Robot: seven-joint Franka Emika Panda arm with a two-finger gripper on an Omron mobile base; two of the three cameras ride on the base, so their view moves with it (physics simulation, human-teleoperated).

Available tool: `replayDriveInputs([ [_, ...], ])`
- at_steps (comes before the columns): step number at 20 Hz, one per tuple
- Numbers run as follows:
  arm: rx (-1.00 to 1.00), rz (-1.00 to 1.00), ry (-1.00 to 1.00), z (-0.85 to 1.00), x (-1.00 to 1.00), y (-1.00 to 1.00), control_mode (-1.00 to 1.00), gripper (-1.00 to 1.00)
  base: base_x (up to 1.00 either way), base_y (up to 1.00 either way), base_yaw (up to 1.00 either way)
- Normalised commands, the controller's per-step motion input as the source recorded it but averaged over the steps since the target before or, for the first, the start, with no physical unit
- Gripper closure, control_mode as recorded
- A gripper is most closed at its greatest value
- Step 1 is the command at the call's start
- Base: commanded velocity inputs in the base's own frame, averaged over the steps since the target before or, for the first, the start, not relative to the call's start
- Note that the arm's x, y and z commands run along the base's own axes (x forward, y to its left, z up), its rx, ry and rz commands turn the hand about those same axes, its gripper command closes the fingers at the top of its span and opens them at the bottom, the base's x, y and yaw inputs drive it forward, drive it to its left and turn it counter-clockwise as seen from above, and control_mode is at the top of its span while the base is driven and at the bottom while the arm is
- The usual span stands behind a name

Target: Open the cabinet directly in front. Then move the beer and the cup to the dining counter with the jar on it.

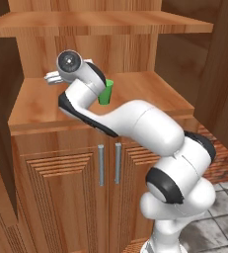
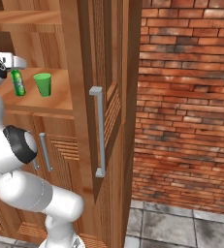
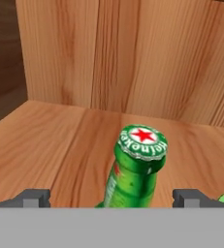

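The cabinet [image 1: 145,94] stands open, its right door [image 2: 111,72] swung out with a long grey handle [image 2: 98,131]. On its wooden shelf stand the beer [image 2: 18,82], a green bottle with a red-star cap [image 3: 141,141], and the plain green cup [image 2: 42,84] just right of it. The cup [image 1: 105,92] is partly hidden behind my arm. My gripper [image 3: 112,197] is open just above the beer, one fingertip [image 3: 33,196] on each side of the bottle's neck, not touching it. The gripper [image 2: 16,62] hovers over the bottle. The dining counter and the jar are out of view.
An upper shelf [image 1: 100,22] hangs close above my hand. The cabinet's back wall [image 3: 133,58] is just behind the bottle. Lower doors with short handles [image 1: 101,164] sit beneath the shelf. A brick wall [image 2: 191,97] and tiled floor [image 2: 181,227] lie to the right.
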Motion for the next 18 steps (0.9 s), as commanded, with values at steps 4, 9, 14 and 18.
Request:
replayDriveInputs([
  [4, 0.00, 0.00, 0.00, 0.00, 0.09, 0.00, -1.00, -1.00, 0.00, 0.00, 0.00],
  [9, 0.00, 0.00, 0.00, 0.00, 0.05, 0.00, -1.00, -1.00, 0.00, 0.00, 0.00],
  [14, 0.00, 0.00, 0.00, 0.00, 0.07, 0.00, -1.00, 1.00, 0.00, 0.00, 0.00],
  [18, 0.00, 0.00, 0.00, 0.00, 0.00, 0.00, -1.00, 1.00, 0.00, 0.00, 0.00],
])
